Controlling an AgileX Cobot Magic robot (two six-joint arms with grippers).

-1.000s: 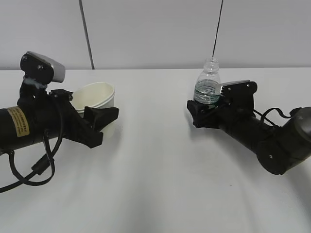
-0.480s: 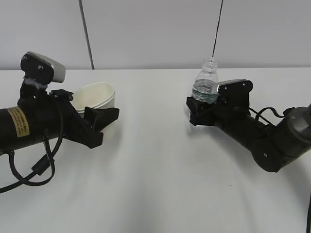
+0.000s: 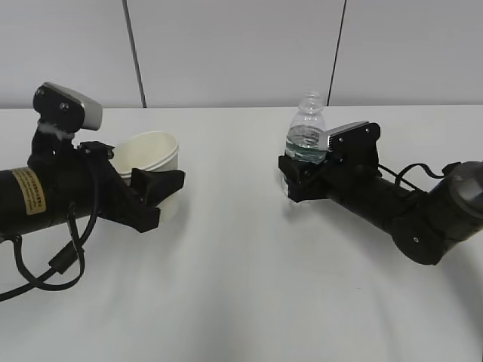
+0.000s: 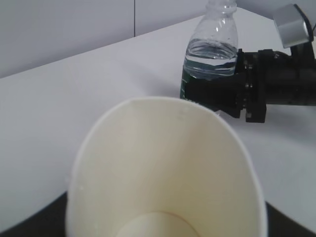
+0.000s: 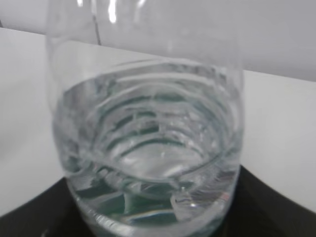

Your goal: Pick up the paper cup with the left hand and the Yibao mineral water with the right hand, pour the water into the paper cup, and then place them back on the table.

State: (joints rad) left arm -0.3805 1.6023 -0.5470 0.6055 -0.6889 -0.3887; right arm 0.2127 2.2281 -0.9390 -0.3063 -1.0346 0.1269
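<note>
While left hand [image 3: 151, 197] jaws clamp paper cup [image 3: 149, 156], right hand [image 3: 298, 177] jaws clamp Yibao mineral water [image 3: 306, 136]; capless, jerk spills onto bench [image 3: 241, 286].

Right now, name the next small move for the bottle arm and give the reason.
Probably carry the Yibao mineral water further left toward the paper cup. The right hand grips it upright, a stretch of bare table separates it from the cup in the left hand, and the cup looks empty.
</note>
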